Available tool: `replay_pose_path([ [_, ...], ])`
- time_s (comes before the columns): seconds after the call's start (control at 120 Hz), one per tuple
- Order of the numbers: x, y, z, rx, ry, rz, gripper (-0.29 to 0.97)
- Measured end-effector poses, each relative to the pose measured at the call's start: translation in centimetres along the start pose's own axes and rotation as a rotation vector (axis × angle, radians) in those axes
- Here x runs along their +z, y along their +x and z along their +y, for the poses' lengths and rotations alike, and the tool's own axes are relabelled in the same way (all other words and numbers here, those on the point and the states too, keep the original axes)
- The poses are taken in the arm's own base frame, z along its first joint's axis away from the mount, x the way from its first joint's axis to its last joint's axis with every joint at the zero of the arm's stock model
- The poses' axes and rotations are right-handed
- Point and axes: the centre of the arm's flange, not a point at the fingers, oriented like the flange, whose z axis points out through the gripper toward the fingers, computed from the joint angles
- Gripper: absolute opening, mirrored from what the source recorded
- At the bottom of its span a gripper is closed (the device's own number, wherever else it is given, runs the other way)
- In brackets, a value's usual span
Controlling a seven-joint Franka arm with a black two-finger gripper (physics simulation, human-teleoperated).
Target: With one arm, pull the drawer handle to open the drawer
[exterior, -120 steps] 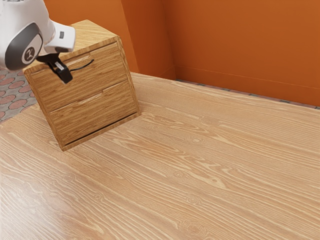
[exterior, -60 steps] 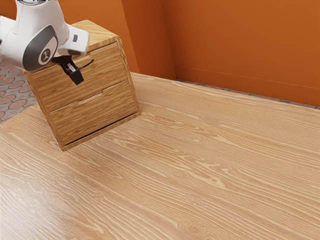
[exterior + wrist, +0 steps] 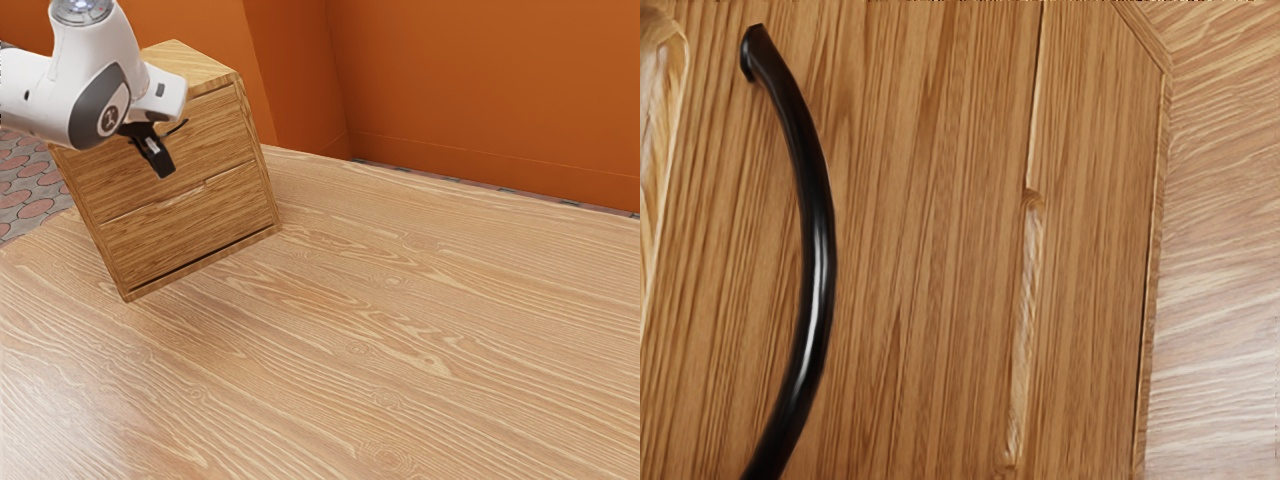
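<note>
Gripper [image 3: 157, 158] (spread or pressed together, I cannot tell) hangs close before the upper drawer [image 3: 205, 140], just beside its curved black handle [image 3: 818, 250], presumably lining up to pull it, the drawer seemingly flush in the cabinet [image 3: 185, 62] on the tabletop [image 3: 400, 330].

the gripper [image 3: 160, 162] slides toward the exterior view's right and slightly lower across the front of the upper drawer [image 3: 212, 128], farther along the handle [image 3: 179, 127]. the white arm [image 3: 82, 90] swings along with it and now covers more of the handle and the cabinet top [image 3: 188, 60].
</note>
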Motion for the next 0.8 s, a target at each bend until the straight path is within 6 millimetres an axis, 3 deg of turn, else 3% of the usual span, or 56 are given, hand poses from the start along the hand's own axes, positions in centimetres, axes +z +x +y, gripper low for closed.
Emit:
replay_pose_path([
  [0.575,0.2,2.6,2.8,0.093,-0.020,0.055,0.67],
  [0.8,-1.4,1.4,3.4,0.105,-0.031,0.064,0.64],
])
